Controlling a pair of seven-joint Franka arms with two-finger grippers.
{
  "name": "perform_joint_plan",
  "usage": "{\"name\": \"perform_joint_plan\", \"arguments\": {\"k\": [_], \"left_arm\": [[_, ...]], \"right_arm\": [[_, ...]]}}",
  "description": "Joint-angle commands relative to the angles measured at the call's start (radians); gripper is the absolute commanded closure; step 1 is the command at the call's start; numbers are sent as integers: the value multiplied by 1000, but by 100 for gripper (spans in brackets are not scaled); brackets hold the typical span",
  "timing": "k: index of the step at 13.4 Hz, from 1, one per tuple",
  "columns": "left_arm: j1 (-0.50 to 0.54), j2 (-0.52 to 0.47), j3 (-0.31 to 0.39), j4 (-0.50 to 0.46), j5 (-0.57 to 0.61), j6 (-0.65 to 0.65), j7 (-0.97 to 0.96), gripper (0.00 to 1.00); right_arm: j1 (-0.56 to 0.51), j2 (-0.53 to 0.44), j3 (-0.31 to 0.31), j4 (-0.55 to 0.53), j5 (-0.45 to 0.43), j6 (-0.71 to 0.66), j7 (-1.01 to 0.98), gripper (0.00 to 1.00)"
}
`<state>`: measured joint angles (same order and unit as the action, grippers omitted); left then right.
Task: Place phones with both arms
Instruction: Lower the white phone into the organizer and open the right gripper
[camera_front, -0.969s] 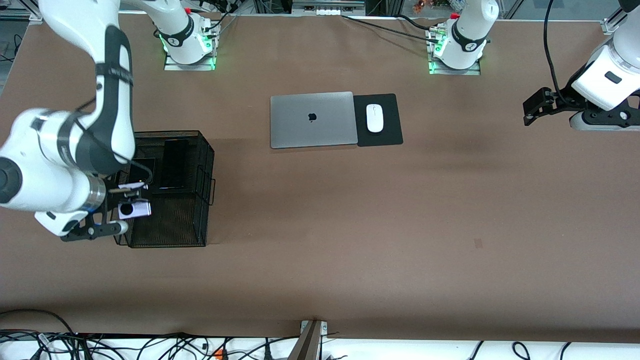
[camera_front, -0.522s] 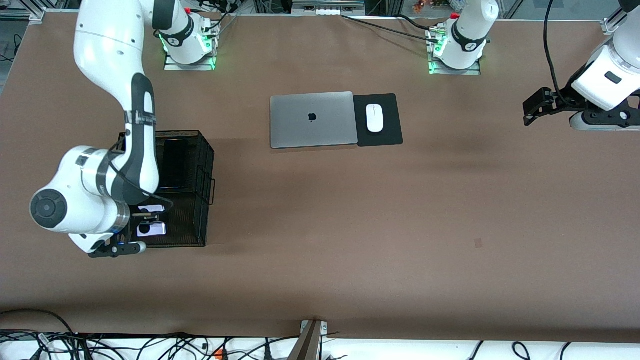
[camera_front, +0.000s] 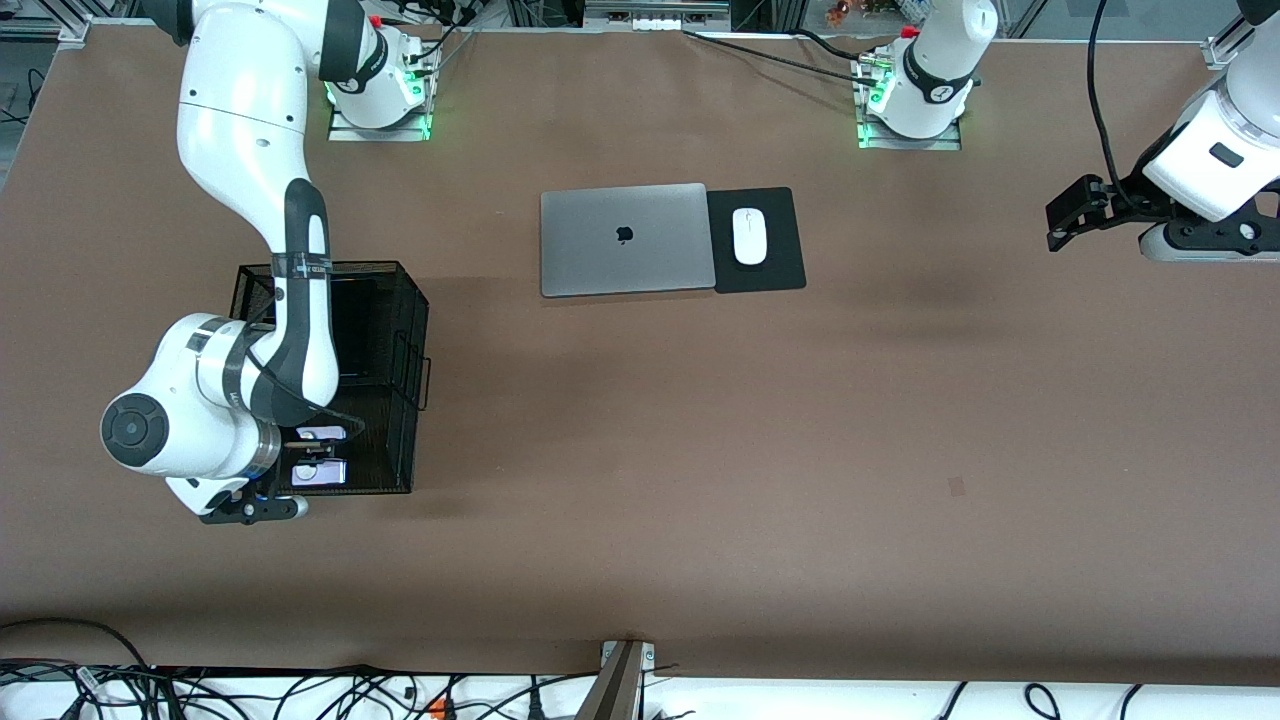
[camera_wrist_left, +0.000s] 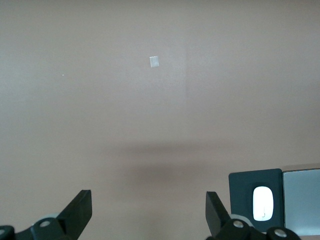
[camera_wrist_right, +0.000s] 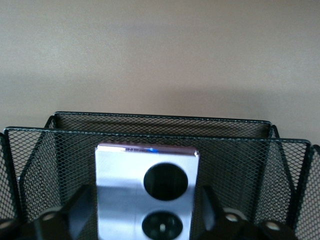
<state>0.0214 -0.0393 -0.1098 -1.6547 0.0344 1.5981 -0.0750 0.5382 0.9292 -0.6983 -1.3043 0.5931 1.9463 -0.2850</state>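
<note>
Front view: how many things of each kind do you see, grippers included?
Phone: 1 visible, in the basket
Basket: 1
Laptop: 1
Mouse: 1
Mouse pad: 1
Gripper: 2, right gripper at the phone, left gripper waits over bare table
Total: 7

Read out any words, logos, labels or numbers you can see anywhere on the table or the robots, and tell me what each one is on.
No readable words or numbers.
Apple logo, a dark mark without lettering: on the lid of the silver laptop.
Dark band with pale lettering on the right arm's forearm: too small to read.
Black collar marks on the two arm bases: too small to read.
Lilac-white phone in the mesh basket: two black circles, no text.
</note>
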Motion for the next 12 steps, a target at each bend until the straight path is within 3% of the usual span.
{"name": "perform_joint_plan", "arguments": {"k": [1,4,12], "left_arm": [[3,13,-2,30,-11,-23,4,0],[3,13,-2,30,-11,-24,4,0],[3,13,-2,30,-11,-24,4,0]], "right_arm": [[-9,-26,3,19,20,-29,-6,0],[0,-76,-19,25,7,-124,-6,0],[159,-254,-183,22,-107,-352,-3,0]]}}
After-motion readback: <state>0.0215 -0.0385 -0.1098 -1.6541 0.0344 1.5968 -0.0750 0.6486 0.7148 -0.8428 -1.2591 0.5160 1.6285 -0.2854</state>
